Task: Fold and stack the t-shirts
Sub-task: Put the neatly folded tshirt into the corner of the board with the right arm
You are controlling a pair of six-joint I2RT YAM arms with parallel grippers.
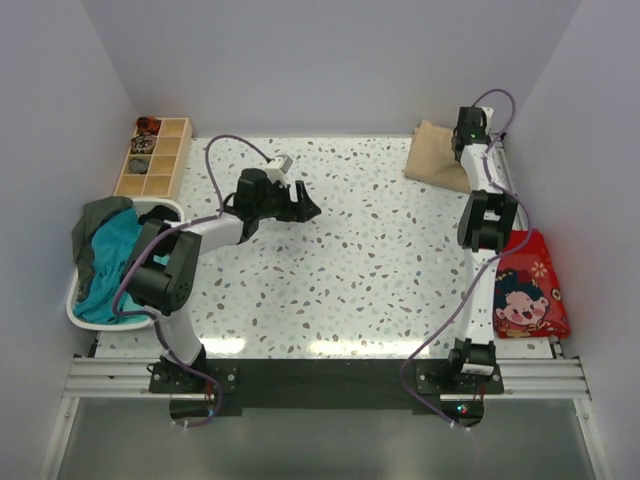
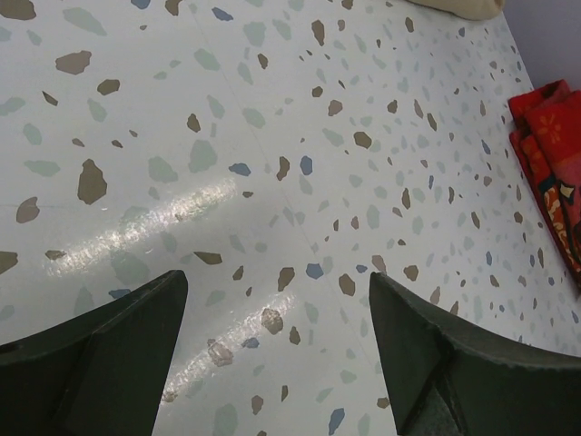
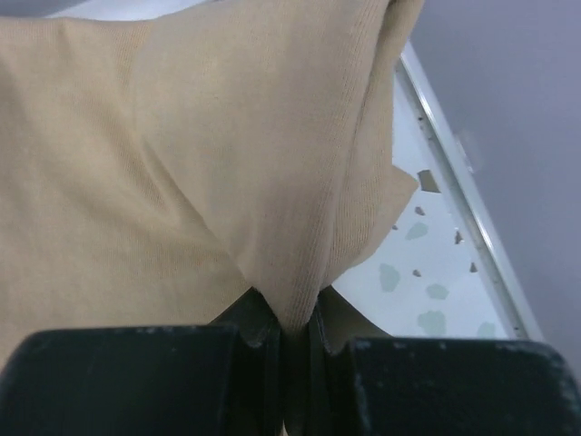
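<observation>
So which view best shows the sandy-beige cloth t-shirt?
Top external: the sandy-beige cloth t-shirt shows nearly whole, far right. Right wrist: a broad close-up stretch, with a fold pinched in the right gripper. Left wrist: a sliver.

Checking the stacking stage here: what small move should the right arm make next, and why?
Probably open the jaws of the right gripper and let go. They are shut on a pinched ridge of the beige t-shirt, which already lies compact at the far right corner of the table; more shirts wait in the basket.
</observation>
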